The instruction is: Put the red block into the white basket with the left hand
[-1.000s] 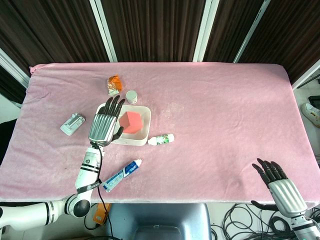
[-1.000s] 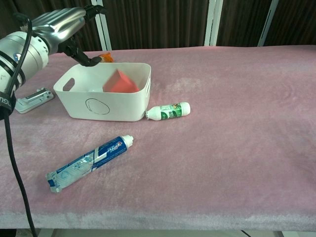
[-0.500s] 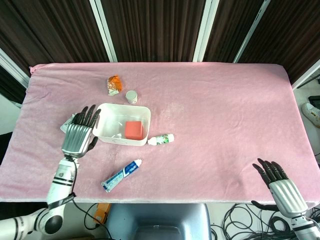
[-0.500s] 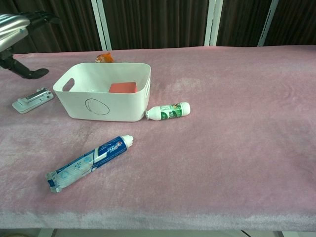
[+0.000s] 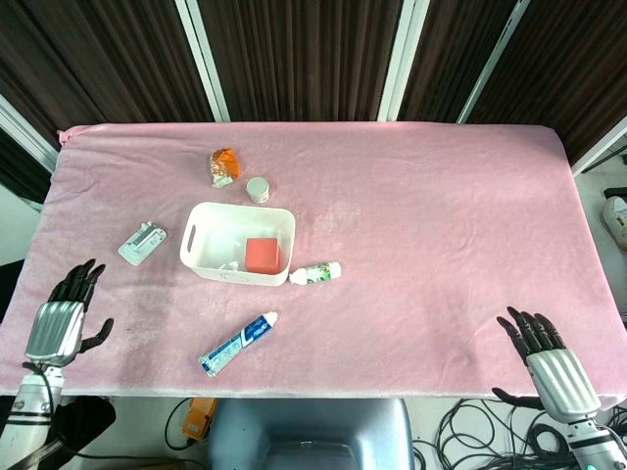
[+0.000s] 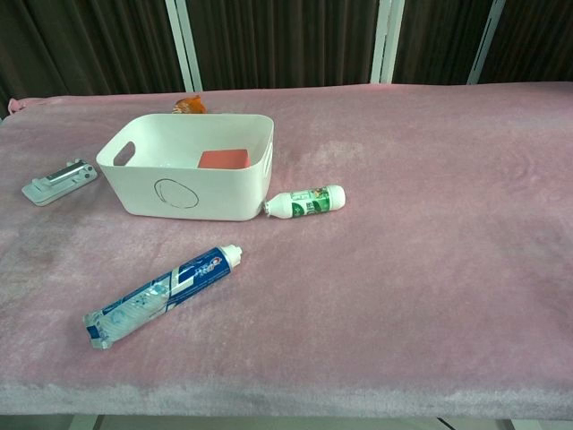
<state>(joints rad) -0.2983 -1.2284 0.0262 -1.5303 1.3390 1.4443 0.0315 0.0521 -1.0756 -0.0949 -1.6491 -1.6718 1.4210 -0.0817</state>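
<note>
The red block [image 5: 262, 254] [image 6: 223, 159] lies flat inside the white basket [image 5: 201, 225] [image 6: 179, 193], toward its right end. My left hand [image 5: 62, 317] hangs open at the table's near-left corner, fingers spread, far from the basket and holding nothing. At the near-right corner my right hand [image 5: 547, 360] is open too, with its fingers apart. Neither hand shows in the chest view.
A toothpaste tube [image 5: 238, 343] [image 6: 161, 294] lies in front of the basket. A small white bottle [image 5: 315, 273] [image 6: 304, 201] rests by its right end. A grey stapler [image 5: 143, 241] [image 6: 59, 181] sits to the left. Behind the basket are an orange packet [image 5: 224, 164] and a small round jar [image 5: 258, 188].
My left hand has drawn back from over the basket to the near-left corner and left the chest view. The red block, tilted a second ago, now lies flat in the basket.
</note>
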